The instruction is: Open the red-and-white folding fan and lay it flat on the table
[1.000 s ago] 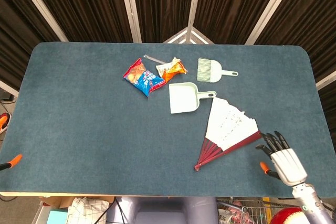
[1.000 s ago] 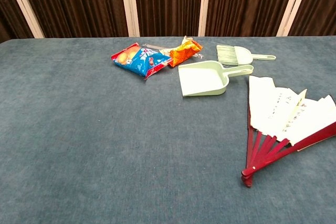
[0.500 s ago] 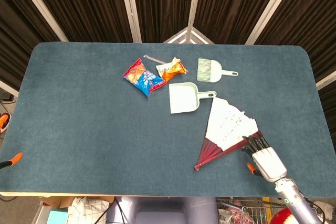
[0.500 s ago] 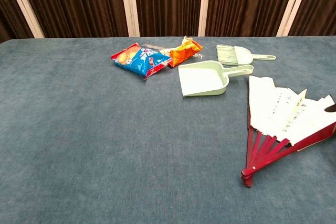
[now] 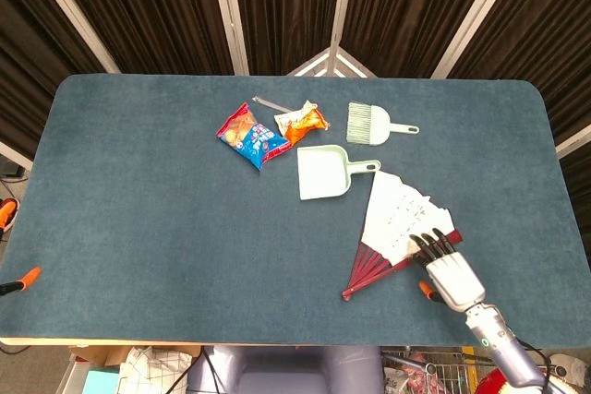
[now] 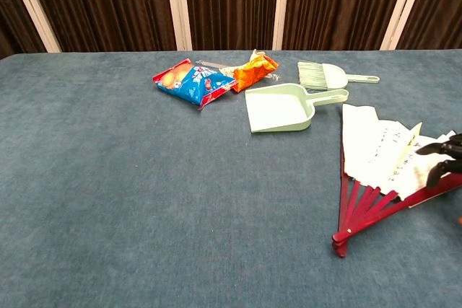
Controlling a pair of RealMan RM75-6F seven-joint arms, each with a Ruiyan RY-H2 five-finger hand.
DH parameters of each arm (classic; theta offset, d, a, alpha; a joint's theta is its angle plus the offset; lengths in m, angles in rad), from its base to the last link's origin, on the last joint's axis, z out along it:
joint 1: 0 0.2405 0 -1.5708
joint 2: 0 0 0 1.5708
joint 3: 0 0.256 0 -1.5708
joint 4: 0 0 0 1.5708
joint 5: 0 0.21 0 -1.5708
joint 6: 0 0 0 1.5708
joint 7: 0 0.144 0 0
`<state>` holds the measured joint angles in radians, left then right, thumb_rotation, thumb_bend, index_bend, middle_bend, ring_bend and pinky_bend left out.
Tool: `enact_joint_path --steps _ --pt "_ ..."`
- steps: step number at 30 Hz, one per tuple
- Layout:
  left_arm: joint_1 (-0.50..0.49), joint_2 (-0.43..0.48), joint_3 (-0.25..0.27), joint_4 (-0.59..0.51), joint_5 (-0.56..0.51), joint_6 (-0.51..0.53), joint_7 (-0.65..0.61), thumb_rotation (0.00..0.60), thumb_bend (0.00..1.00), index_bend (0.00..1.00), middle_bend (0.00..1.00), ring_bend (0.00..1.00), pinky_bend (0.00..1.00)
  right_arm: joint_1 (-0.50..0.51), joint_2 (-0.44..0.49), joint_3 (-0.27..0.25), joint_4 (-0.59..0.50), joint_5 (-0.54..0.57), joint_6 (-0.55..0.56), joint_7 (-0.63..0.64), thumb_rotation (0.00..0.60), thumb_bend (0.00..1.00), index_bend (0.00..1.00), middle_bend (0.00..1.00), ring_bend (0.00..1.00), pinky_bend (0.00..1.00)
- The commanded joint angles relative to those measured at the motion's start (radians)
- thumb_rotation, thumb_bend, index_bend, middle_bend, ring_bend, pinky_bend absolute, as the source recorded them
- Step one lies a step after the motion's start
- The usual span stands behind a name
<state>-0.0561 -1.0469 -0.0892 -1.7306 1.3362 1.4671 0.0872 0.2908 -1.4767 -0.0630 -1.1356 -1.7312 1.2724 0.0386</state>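
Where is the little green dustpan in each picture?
Head view: the dustpan lies just right of the middle of the table, its handle pointing right, just up and left of the fan.
Chest view: the dustpan sits right of centre, towards the back, handle pointing right.
Shared landmark: the small green brush lies just behind it in both.

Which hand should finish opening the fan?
Probably the right hand: its fingertips already reach over the fan at its right edge. The left hand is not in either view.
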Motion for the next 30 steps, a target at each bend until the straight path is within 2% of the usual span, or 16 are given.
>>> enact_joint_path --steps 1,30 --pt "-0.002 -0.003 -0.001 -0.001 -0.004 -0.003 0.006 0.600 0.16 0.00 0.00 0.00 0.00 0.003 -0.005 0.002 -0.003 0.002 0.001 -0.003 0.600 0.36 0.37 0.12 0.11 0.04" --pt "-0.013 -0.009 -0.005 -0.001 -0.019 -0.016 0.020 0.600 0.16 0.00 0.00 0.00 0.00 0.051 -0.069 -0.002 -0.012 0.023 -0.056 -0.073 0.600 0.36 0.37 0.12 0.11 0.04"
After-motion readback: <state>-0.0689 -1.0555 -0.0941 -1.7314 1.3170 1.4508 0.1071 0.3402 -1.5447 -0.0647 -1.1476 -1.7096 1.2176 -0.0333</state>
